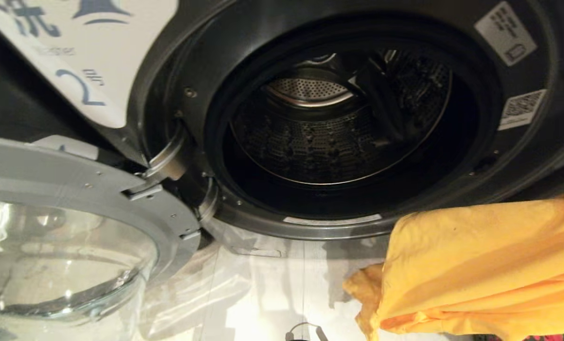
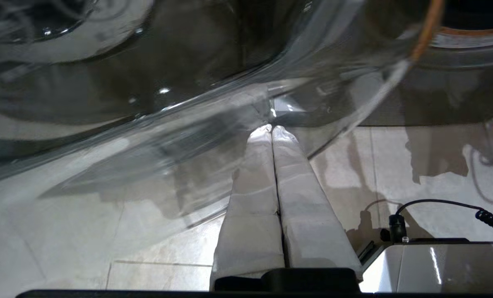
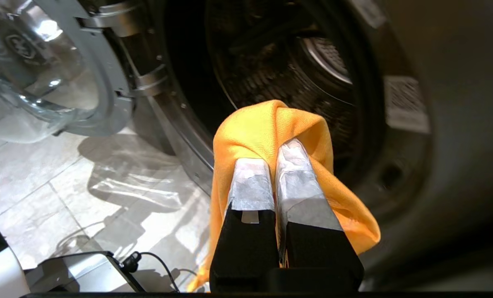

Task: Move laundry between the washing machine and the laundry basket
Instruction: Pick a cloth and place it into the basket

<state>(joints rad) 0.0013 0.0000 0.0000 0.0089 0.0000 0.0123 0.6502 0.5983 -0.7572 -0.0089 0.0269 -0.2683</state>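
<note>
We faced the washing machine, its dark grey front filling most of the far side of the scene, with the round opening and the perforated steel drum dark inside. A white label with a blue 2 sat on the machine's front at the far left. The door stood swung open to the left, its grey ring hinged at the opening's left edge and its clear glass bowl bulging towards us at the near left. Below the machine lay the pale tiled floor, glossy with reflections.

The mustard yellow garment hung at the near right, just in front of the lower right rim of the opening, outside the drum. Our right gripper had its taped fingers pinched together on a fold of that cloth, which draped over the tips and fell down both sides. Our left gripper hung low beneath the door glass, its wrapped fingers pressed together with nothing between them.
</note>
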